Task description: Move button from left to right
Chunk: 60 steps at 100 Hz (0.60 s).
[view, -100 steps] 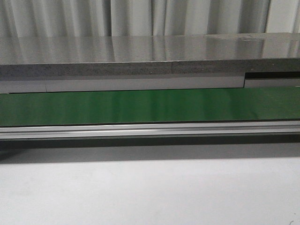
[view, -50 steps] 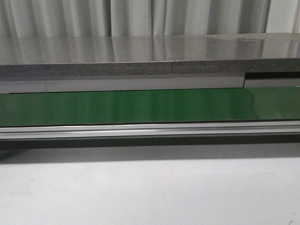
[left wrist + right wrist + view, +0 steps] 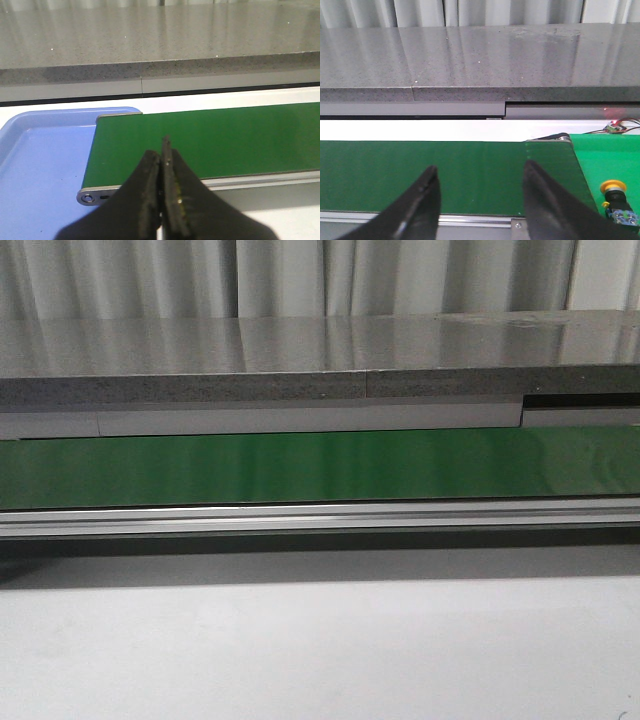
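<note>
Right now the left gripper (image 3: 163,150), made of two black pointed fingers, is pressed tightly together, with only a thin line seen between the two fingers. Nothing is held in it and nothing is touched by it. Just past its tips the long flat green conveyor belt (image 3: 210,140) is seen, and the belt's end with its grey metal corner piece (image 3: 89,197) lies close to one side of the fingers. Beside that end, a shallow light-blue plastic tray (image 3: 45,150) is seen.

The right gripper (image 3: 480,182) is spread wide, with a big gap between its two black curved fingers. Nothing is held between them, and the green belt is seen through the gap. The small push-button with a round yellow-orange head and a black boxy body (image 3: 615,197) is found off to the side of the right gripper, outside the gap and not touched by either finger. It sits on a brighter green flat surface (image 3: 612,160) just past the end of the belt. A small board with thin red and black wires (image 3: 615,126) lies farther back from the button.

In the front view only the green belt, its silver metal rail (image 3: 320,517) and the grey speckled stone counter (image 3: 320,360) are seen; no gripper is seen there.
</note>
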Each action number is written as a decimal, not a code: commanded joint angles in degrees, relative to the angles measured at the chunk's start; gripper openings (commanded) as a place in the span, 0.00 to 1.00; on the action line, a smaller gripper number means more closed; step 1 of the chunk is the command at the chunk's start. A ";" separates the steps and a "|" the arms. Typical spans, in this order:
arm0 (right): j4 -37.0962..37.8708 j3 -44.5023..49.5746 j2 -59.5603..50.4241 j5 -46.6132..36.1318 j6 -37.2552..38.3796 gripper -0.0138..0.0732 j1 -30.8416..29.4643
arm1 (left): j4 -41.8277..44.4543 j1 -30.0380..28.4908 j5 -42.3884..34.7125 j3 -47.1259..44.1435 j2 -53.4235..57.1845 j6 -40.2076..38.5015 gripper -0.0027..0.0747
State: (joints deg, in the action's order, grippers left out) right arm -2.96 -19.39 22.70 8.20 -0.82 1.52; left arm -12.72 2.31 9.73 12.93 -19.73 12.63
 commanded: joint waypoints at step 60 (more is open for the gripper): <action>0.13 -1.52 0.24 -3.92 -0.10 0.08 0.14 | -0.74 0.47 -4.34 1.44 -0.32 0.11 0.01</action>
State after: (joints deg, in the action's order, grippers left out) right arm -2.96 -19.35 22.68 8.34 -0.82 1.52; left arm -12.72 2.31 9.73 12.93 -19.73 12.63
